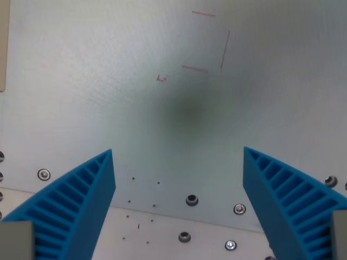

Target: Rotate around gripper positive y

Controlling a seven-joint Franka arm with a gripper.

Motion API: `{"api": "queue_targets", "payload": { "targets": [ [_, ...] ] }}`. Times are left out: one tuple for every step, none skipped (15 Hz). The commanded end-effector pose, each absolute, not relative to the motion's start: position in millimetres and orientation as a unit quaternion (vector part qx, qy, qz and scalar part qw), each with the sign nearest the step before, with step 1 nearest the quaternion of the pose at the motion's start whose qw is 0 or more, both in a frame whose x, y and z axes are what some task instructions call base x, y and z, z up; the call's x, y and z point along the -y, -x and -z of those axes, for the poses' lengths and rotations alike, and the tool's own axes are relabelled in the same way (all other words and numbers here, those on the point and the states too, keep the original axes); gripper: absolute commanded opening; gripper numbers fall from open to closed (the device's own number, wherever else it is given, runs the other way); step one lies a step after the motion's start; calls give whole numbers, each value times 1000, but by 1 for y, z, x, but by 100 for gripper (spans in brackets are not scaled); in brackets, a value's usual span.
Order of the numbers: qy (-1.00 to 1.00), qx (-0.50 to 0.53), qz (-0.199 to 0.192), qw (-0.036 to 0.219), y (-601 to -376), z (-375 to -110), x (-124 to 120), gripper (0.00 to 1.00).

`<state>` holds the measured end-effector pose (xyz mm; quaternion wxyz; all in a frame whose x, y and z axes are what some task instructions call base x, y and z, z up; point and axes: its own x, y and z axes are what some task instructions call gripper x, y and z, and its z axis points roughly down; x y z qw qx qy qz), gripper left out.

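From the wrist camera I see the gripper (pixel 178 162) spread wide, its two blue ribbed fingers (pixel 81 200) framing the lower corners with nothing between them — it grips nothing. Below lies a pale white board (pixel 108 70) carrying thin red pen marks (pixel 214 43), an incomplete rectangle outline, plus a small red scribble (pixel 161 79). A soft dark shadow (pixel 187 111) sits mid-board; probably the gripper's own. Along the near edge — several screws (pixel 192 200) and tiny holes.
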<state>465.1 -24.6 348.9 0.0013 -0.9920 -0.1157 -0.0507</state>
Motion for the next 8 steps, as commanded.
{"api": "queue_targets", "payload": {
  "targets": [
    [975,119,188,23,-449,-348,27,100],
    [974,119,193,23,-449,-348,27,100],
    [972,119,199,24,-449,-348,27,100],
    [971,119,205,25,-449,-348,27,100],
    [970,118,210,25,-449,-348,27,100],
    [969,118,216,26,-449,-348,27,100],
    [968,118,222,27,-449,-348,27,100],
    [966,118,227,27,-449,-348,27,100]
  ]
}}
